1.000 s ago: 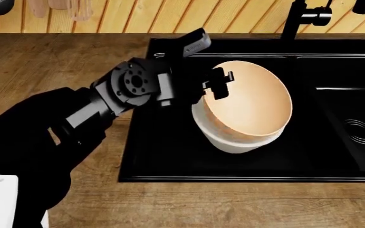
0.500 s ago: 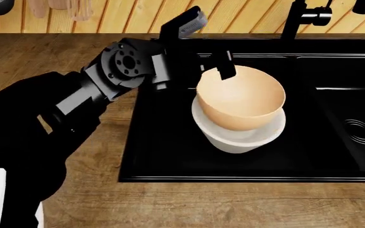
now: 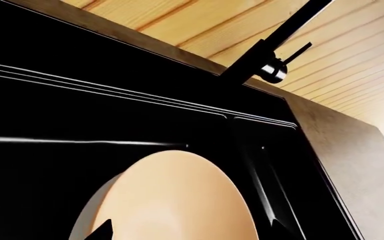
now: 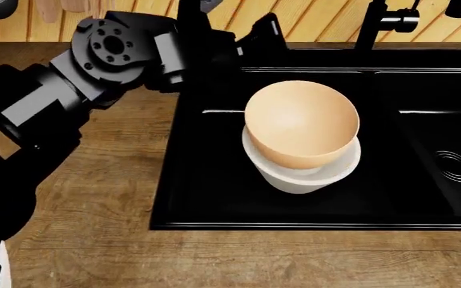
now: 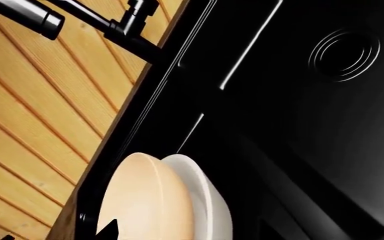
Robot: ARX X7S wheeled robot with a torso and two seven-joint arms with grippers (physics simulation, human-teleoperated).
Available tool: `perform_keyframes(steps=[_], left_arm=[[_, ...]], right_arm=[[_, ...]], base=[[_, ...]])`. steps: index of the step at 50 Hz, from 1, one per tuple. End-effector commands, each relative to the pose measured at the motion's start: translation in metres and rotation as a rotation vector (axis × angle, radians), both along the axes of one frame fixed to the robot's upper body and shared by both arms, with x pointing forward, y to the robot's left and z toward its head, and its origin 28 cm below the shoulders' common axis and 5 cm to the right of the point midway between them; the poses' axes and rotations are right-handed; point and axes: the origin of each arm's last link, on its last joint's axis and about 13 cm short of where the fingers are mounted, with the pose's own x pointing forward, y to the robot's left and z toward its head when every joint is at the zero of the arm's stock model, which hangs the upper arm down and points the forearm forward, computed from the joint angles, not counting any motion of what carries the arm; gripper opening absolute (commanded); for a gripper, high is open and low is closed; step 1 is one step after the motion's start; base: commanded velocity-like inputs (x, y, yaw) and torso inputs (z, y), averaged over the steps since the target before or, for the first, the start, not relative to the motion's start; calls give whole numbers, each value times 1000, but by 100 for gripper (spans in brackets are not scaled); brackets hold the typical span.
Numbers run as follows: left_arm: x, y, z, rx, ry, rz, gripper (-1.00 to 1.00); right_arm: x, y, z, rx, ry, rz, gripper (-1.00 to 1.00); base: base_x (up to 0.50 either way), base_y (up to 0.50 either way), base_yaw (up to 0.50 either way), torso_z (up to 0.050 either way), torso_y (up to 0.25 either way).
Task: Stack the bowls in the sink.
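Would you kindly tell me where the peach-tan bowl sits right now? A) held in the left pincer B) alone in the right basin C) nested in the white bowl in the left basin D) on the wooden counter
C: the peach-tan bowl rests inside the white bowl in the sink's left basin, with the left pincer clear of it.

Peach-tan bowl (image 4: 301, 122): plain, smooth, unpatterned, paler toward the middle of its inside. Also in the left wrist view (image 3: 178, 200) and right wrist view (image 5: 142, 200).

White bowl (image 4: 304, 173): glossy, plain white, greyer in shadow; in the right wrist view a white band (image 5: 202, 195).

Sink (image 4: 206, 192): glossy black throughout, thin white highlights along its edges; drain (image 4: 452, 165) shows as pale concentric rings on black.

Faucet (image 4: 383, 21): black; in the right wrist view a grey metallic sheen (image 5: 25, 15).

Countertop (image 4: 94, 198): mid-brown wood grain, darker streaks.

Wall (image 4: 311, 18): light honey-yellow planks with darker orange seams.

Left arm (image 4: 94, 66): black and dark grey, unpatterned.
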Motion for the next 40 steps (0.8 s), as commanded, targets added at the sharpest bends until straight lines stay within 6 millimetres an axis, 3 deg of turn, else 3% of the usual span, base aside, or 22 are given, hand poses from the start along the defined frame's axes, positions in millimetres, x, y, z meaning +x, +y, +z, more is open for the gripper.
perform_keyframes(steps=[1,17,40], left_arm=[[-21,21,8,-54,-9,0,100],[-59,58,21,-132,-41,29,100],[-78,99,13,-188,-37,158,100]], right_arm=[[0,0,0,4,-15,10,100],[0,0,0,-18,-32,25,100],[0,0,0,-20,-28,36,100]], base=[[0,0,0,0,0],[0,0,0,0,0],[0,0,0,0,0]])
